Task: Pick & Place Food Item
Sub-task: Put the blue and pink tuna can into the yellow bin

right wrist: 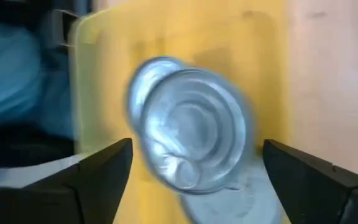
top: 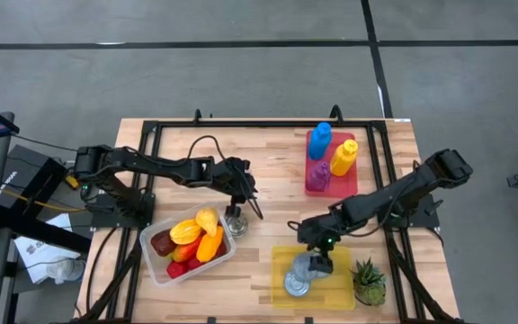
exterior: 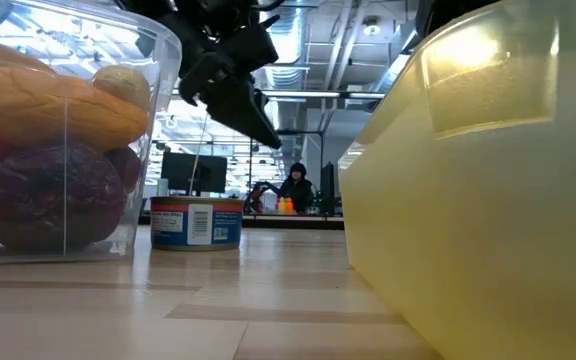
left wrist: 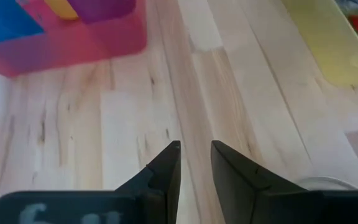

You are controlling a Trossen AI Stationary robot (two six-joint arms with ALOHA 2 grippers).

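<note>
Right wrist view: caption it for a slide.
Open right tool above shiny silver metal cans in the shallow yellow plastic tray.

You can read no text in any view. The can (exterior: 196, 222) standing on the table (exterior: 268, 300) in the low view carries a blue and white label with a red band and a barcode-like patch, but its lettering is too small to make out. Nothing else bears writing you can make out.

light wooden plank table (top: 268, 193) carrying clear plastic tub of fruit (top: 156, 266), small blue-labelled tin can (top: 236, 222), yellow tray (top: 281, 261), pink tray of bottles (top: 341, 184), small potted succulent (top: 368, 281).
</note>
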